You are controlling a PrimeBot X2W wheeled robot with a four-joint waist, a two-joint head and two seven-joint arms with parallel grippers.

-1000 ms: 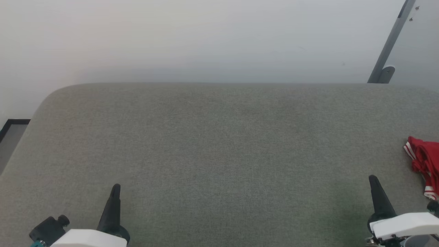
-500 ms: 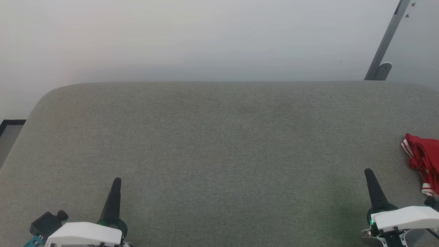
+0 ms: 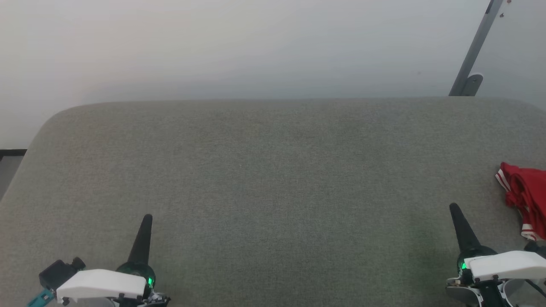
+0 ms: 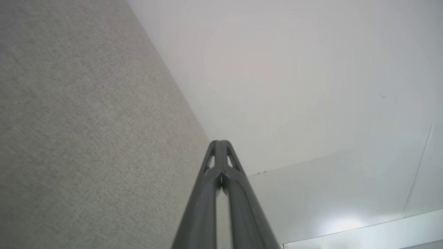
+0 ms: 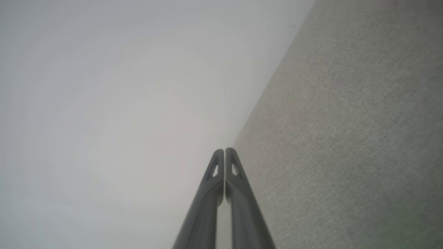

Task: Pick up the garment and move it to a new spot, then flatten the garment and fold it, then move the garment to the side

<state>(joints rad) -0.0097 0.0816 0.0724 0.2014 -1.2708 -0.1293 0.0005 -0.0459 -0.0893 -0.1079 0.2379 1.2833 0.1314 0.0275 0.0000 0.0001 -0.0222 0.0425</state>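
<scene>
Grey-green fabric-covered bench (image 3: 273,170) with rounded far corners spans the head view, plain pale wall (image 3: 256,47) behind it. Slanted grey metal bar (image 3: 473,47) at far right. Crumpled red jersey-style garment (image 3: 524,196) with white stripe trim lies on the bench at its right edge, partly cut off by the frame. Left end effector (image 3: 146,219) and right end effector (image 3: 453,208) sit at the near side, both closed with the 2 fingers pressed together, gripping nothing. Garment is near the right one, apart from it.
</scene>
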